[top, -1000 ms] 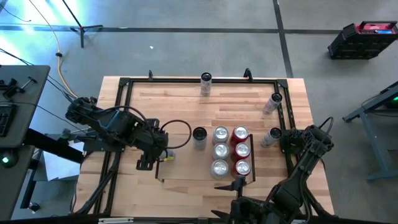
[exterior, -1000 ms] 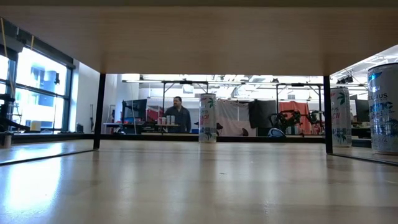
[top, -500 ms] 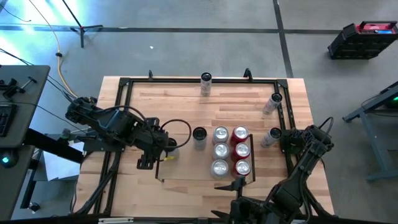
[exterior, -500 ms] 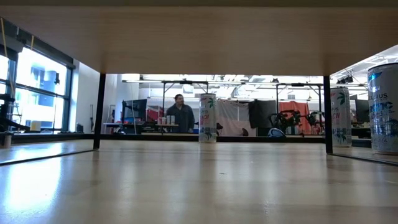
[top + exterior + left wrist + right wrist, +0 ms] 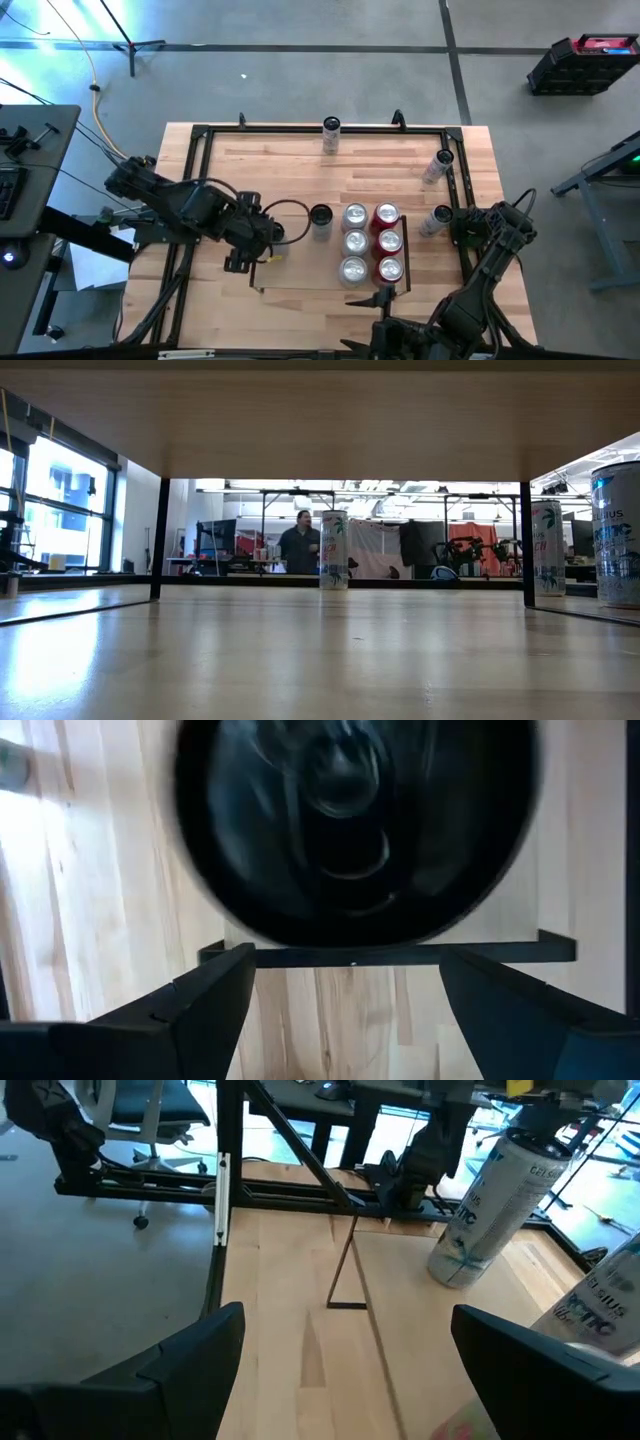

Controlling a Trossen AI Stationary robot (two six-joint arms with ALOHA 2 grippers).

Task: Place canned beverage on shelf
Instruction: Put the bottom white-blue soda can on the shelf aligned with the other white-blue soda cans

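On the table, the shelf is seen as a light-wood bay edged by thin black rails, lying toward the near middle part, with six cans packed against its right rail in two columns: three silver-topped and three red-topped. In the left part of the bay stands a dark-topped can; the wide strip of wood between the bay and the far rail is left bare. A dark can is stood upright just left of the silver column, near the bay's far edge. The left gripper is held just left of this can, its fingers spread wide and apart from it; in the left wrist view the dark top of the can further left fills the space ahead of them. Three further cans are stood outside the bay: one at the far edge and two by the right edge. The right gripper is parked over the near edge, a little right of the middle, fingers wide, holding nothing. The label on a can in the low view cannot be read surely.
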